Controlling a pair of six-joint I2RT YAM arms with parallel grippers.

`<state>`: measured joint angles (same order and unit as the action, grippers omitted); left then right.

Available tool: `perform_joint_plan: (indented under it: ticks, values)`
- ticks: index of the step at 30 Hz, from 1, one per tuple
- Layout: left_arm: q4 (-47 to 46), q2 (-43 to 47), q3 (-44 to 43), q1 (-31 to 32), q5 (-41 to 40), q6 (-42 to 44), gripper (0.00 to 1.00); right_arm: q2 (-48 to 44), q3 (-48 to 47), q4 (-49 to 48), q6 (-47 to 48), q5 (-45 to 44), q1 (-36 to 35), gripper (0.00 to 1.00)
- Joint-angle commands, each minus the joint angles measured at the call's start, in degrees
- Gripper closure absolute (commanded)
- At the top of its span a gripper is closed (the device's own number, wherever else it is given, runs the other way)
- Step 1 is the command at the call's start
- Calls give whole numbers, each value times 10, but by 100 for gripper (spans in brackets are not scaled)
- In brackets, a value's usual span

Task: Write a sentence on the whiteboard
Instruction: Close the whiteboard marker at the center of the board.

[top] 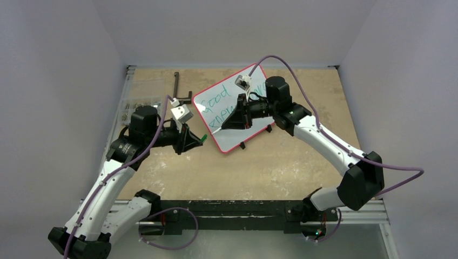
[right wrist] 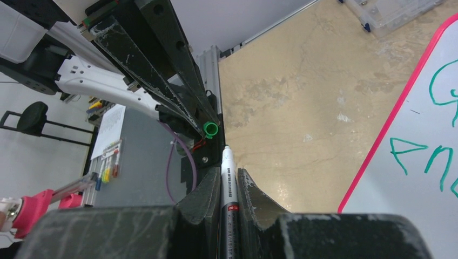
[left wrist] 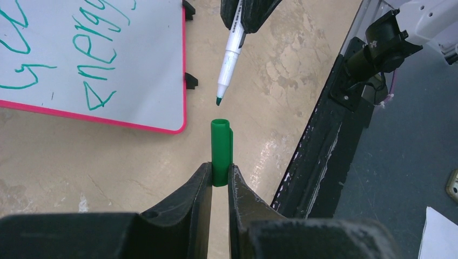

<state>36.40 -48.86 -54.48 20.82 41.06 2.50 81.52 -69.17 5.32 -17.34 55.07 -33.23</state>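
The whiteboard point(top: 231, 141) with its red frame lies tilted at mid-table, and the sentence point(top: 217, 108) is in green on it. My right gripper point(top: 223, 125) is over the board's near-left part, shut on a white marker point(right wrist: 229, 186) whose green tip point(left wrist: 219, 100) points at my left gripper. My left gripper point(left wrist: 220, 170) is shut on the green marker cap point(left wrist: 221, 145), its open end facing the tip a short gap away. The cap also shows in the right wrist view point(right wrist: 210, 128) and the top view point(top: 203, 138). The board point(left wrist: 151, 81) and the green words point(left wrist: 97, 59) lie to the right of my left gripper.
A clear plastic box of small parts point(top: 135, 105) and a black L-shaped bar point(top: 177, 89) sit at the table's far left. The black rail point(top: 232, 213) runs along the near edge and shows in the left wrist view point(left wrist: 324, 135). Two black clip feet point(left wrist: 190, 80) stick out from the board's edge.
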Motion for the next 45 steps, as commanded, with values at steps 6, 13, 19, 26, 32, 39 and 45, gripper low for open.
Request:
perform_joint_plan:
  ticks: [6,13,19,26,32,39,45]
  values:
    - [-15,5,6,11,24,14,100,-6,-31,4,19,26,-13,100]
    - [-5,4,6,18,9,15,100,-15,-34,15,27,19,-17,100]
    - [0,8,10,24,-6,16,100,-28,-36,19,28,-1,-17,100]
    - [0,6,9,28,-3,15,100,-29,-34,19,29,5,-17,100]
    - [-6,-1,5,28,6,12,100,-26,-32,18,30,12,-18,100]
    - [-7,-8,2,29,9,13,100,-23,-32,21,31,14,-23,100]
    - [-9,-7,2,29,13,13,100,-18,-33,27,34,12,-29,100]
